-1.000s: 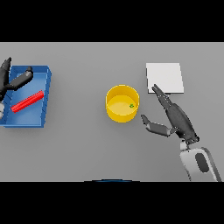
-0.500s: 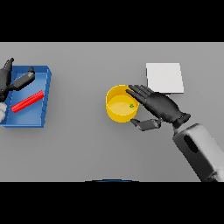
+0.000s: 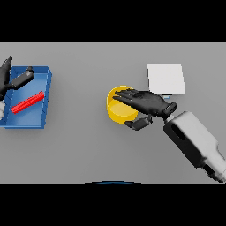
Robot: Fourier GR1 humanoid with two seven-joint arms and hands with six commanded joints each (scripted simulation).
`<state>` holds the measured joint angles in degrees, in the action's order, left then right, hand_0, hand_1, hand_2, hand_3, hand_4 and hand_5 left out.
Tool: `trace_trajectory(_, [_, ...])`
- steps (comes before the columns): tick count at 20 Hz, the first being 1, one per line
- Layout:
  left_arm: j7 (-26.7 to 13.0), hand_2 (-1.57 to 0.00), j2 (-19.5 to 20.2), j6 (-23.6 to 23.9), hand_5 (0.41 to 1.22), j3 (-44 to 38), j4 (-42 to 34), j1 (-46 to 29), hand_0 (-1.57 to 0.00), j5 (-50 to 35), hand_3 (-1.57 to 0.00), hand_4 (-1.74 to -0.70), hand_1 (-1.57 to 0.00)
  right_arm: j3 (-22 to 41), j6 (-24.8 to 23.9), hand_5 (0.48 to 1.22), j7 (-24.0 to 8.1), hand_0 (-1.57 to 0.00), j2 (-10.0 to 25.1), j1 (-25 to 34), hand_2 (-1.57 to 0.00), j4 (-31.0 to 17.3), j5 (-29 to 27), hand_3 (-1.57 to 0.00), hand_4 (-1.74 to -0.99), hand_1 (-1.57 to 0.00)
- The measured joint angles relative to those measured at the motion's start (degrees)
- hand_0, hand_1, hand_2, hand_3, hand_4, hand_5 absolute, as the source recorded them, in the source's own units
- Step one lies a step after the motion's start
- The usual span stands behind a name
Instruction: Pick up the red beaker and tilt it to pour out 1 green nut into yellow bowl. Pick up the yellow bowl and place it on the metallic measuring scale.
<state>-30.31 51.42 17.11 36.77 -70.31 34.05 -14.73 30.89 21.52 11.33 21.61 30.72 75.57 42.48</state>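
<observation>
Grey table [image 3: 79, 145]. Left hand [image 3: 9, 78], fingers relaxed, over blue tray [image 3: 47, 90] holding red beaker [image 3: 28, 102]. Centre: yellow bowl [image 3: 115, 111], right hand [image 3: 148, 103] spread across its rim, thumb outside. Right: metallic measuring scale [image 3: 166, 78], just beside.

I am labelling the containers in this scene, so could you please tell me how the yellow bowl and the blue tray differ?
The yellow bowl is round; the blue tray is rectangular and larger in outline. The bowl sits mid-table with the right hand reaching over it; the tray lies at the table's left side, with the left hand above its far end. The tray holds a red beaker. Both are open-topped.
</observation>
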Motion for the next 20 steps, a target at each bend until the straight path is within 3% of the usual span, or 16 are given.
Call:
trace_trajectory(9, [1.0,0.0,0.2,0.2,0.738,0.1,-0.5,-0.6,0.0,0.1,0.0,-0.8,0.0,3.5,4.0,0.674,-0.4,0.0,-1.4,3.6,0.0,-6.1,1.9,0.0,-1.303,0.0])
trace_trajectory(14, [0.6,0.0,0.1,-0.2,0.729,-0.1,0.7,0.5,0.0,0.5,0.0,-0.79,0.0,5.5,5.8,0.729,-1.4,0.0,-2.3,5.3,0.0,-8.2,3.2,-0.01,-1.308,0.0])
trace_trajectory(16, [1.3,0.0,0.3,-0.1,0.725,-0.3,0.6,0.0,0.0,0.2,0.0,-0.79,0.0,5.7,5.8,0.784,-2.4,-0.02,-2.7,5.7,-0.07,-9.2,3.7,-0.09,-1.339,-0.04])
trace_trajectory(18, [1.3,0.0,0.5,-0.1,0.722,-0.2,0.7,0.2,0.0,0.5,0.0,-0.79,0.0,6.4,6.0,0.9,-2.4,-0.26,-2.5,6.4,-0.23,-9.3,4.5,-0.25,-1.387,-0.24])
trace_trajectory(20, [1.1,0.0,0.7,-0.3,0.725,-0.5,0.1,0.5,0.0,0.0,0.0,-0.8,0.0,6.7,6.0,1.016,-2.0,-0.72,-2.5,6.2,-0.62,-9.2,4.8,-0.47,-1.488,-0.66])
